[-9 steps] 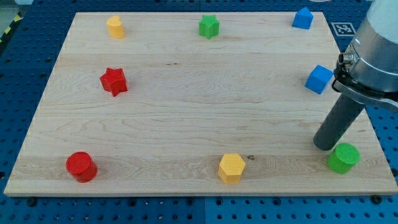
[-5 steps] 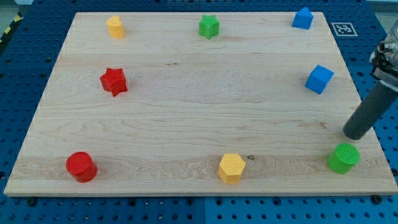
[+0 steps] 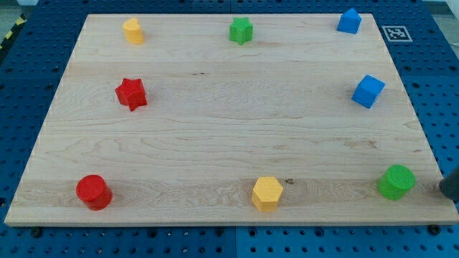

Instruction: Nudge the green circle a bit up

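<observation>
A wooden board (image 3: 215, 122) on a blue pegboard table holds scattered small blocks, and the green circle (image 3: 396, 181) sits in the bottom right corner of the view, well apart from its nearest neighbour, the yellow hexagon (image 3: 267, 193). My tip (image 3: 450, 190) (a bare rod with no jaws, so it grasps nothing) shows only as a dark sliver at the view's right edge, just right of the green circle and not touching it. The block looks light, rigid and smooth-based, likely to slide easily on the wood, so I judge a short push against the middle of its lower side would move it up without it veering.
</observation>
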Robot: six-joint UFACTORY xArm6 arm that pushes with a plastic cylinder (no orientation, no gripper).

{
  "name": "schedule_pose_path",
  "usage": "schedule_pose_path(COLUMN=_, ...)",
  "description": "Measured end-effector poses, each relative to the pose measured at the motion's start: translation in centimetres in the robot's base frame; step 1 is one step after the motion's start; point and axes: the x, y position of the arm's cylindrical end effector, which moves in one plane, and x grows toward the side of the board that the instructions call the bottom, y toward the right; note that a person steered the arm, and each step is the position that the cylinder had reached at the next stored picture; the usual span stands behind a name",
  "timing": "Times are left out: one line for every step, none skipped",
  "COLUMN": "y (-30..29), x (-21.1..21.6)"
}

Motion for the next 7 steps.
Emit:
schedule_pose_path(y=-1.7, x=0.0)
schedule_pose_path(y=-1.8, x=0.0)
schedule_pose_path(y=-2.6, x=-1.5)
schedule_pose_path(y=-2.6, x=-1.4)
schedule_pose_path(y=-2.6, x=1.4)
schedule_pose_path(y=-4.2, x=1.3)
schedule_pose_path(y=-6.2, x=0.2)
